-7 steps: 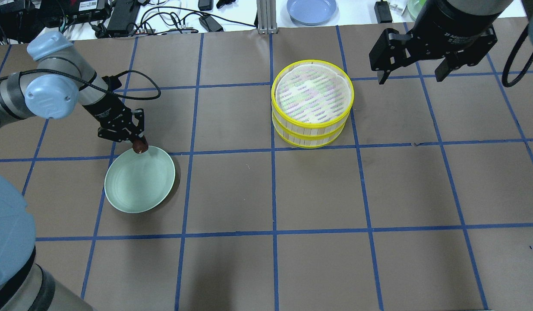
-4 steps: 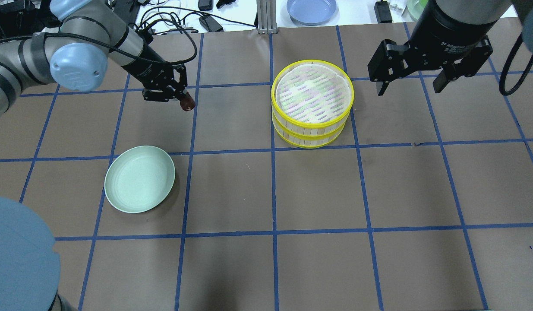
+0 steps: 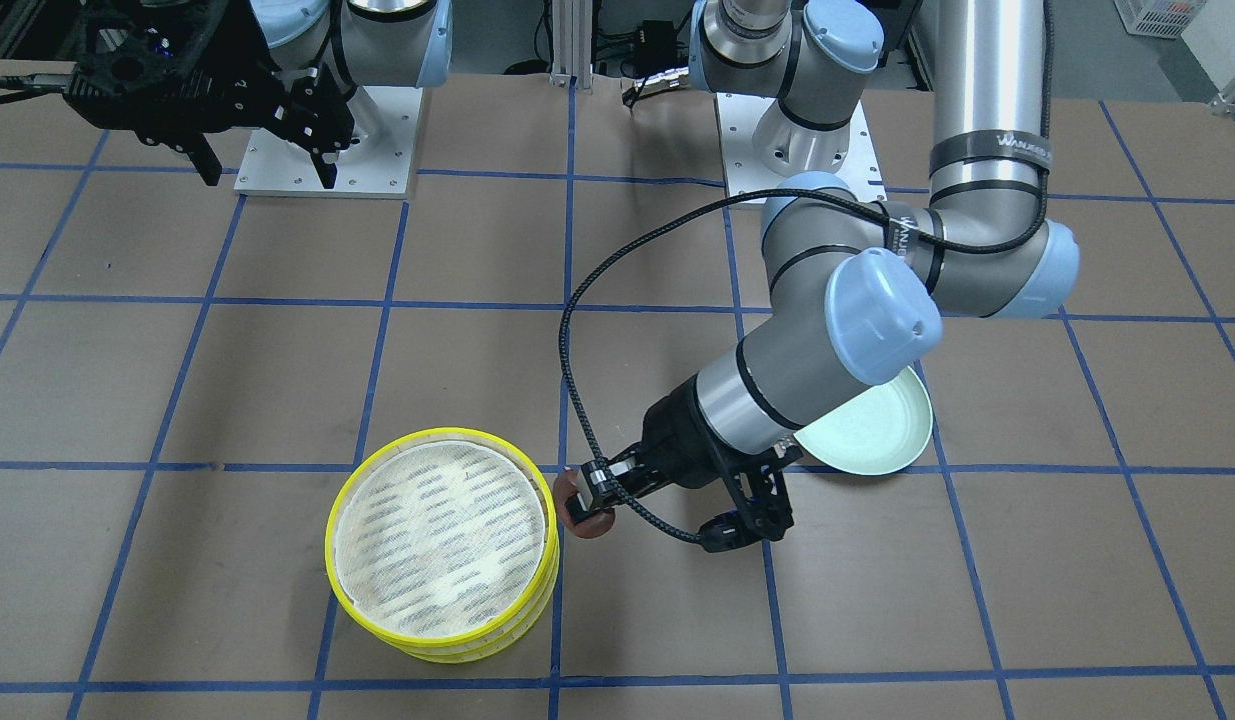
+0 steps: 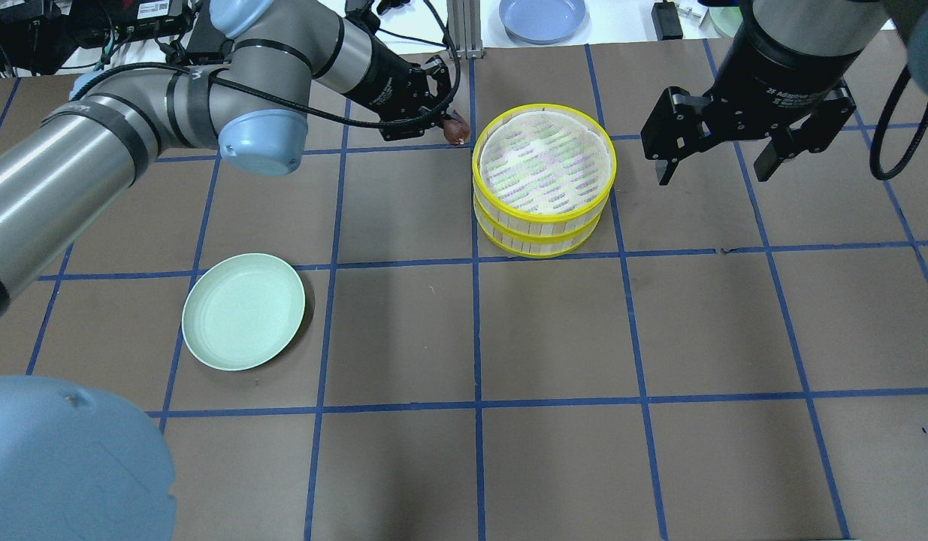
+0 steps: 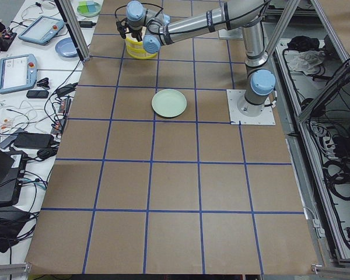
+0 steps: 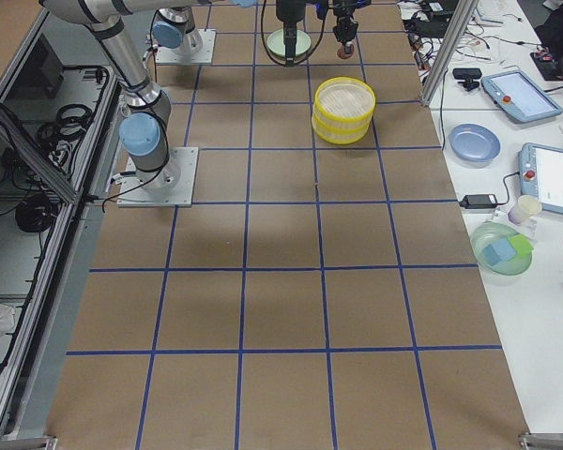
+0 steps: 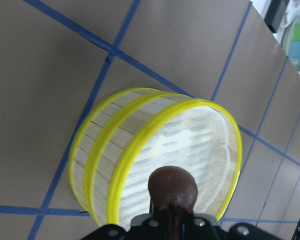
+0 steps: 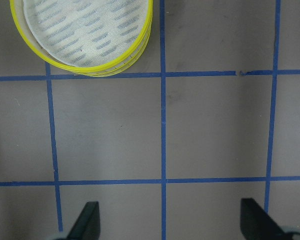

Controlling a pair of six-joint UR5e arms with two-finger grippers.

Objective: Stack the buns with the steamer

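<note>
The two steamer trays (image 4: 543, 180) stand stacked, yellow rims and flecked white liner on top; they also show in the front view (image 3: 442, 545) and the left wrist view (image 7: 160, 165). My left gripper (image 4: 450, 129) is shut on the dark reddish-brown bun (image 4: 456, 132), held in the air just left of the stack's rim; the bun shows in the front view (image 3: 580, 500) and the left wrist view (image 7: 172, 189). My right gripper (image 4: 715, 161) is open and empty, high to the right of the stack. The cream-yellow bun is not in view.
An empty pale green plate (image 4: 243, 311) lies at the left of the table. A blue plate (image 4: 542, 16) and cables lie beyond the far edge. Blue tape lines grid the brown table.
My left gripper carried the brown bun from the green plate's rim up and to the right, to just beside the steamer stack. My right gripper drifted slightly lower.
</note>
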